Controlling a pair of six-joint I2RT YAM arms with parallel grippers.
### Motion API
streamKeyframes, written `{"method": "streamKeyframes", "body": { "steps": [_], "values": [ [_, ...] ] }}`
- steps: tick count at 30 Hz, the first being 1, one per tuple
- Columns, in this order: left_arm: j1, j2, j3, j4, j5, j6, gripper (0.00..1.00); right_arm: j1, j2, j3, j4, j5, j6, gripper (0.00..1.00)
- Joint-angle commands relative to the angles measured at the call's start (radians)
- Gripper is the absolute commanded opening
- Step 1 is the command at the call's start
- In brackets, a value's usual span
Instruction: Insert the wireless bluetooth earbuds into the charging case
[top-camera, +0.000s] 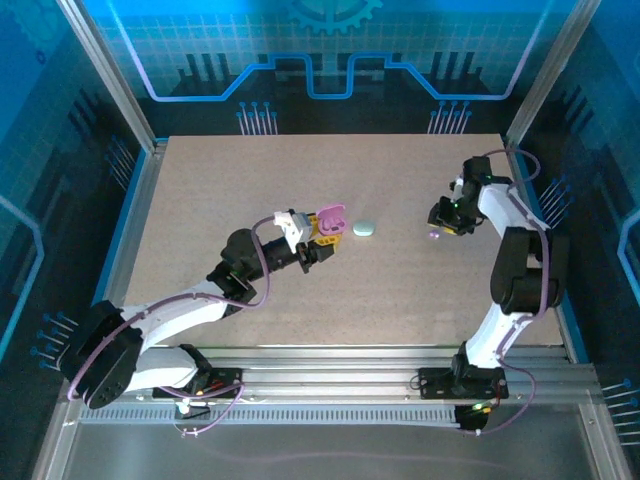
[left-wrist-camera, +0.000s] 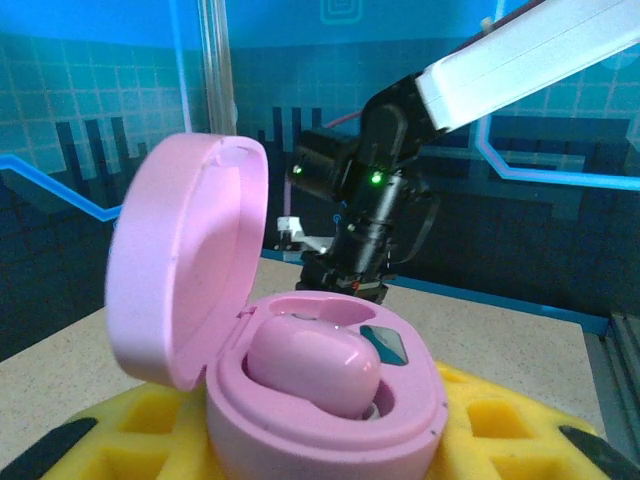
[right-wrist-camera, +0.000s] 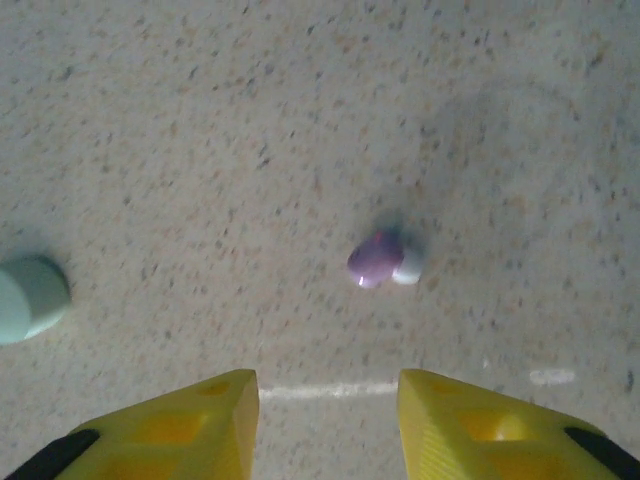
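— Why does the left pincer clamp the case, lid open, over the middle of the tabletop?
— Likely to present it. One bud sits inside. The loose bud lies toward the right edge, below the right pincer, whose jaws are apart and empty. Bare tabletop surrounds it, and a mint piece lies well apart.

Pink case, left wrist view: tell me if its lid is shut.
No: the pink case has its lid swung open, with an earbud seated inside.
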Motion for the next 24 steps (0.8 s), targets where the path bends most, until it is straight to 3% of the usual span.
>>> {"method": "streamKeyframes", "body": {
  "steps": [1,13,24],
  "values": [
    [-0.009,-0.038,-0.018,0.008,0.011,0.003,0.32,-0.017,0.088,0.098,-0.040,0.023,-0.044,0.43],
    [-0.010,-0.061,-0.023,-0.019,0.008,0.011,0.32,-0.039,0.292,0.218,-0.080,-0.097,-0.067,0.42],
    [-0.009,-0.046,-0.016,-0.017,0.010,0.009,0.32,-0.042,0.339,0.216,-0.116,-0.167,-0.083,0.41]
  ]
}}
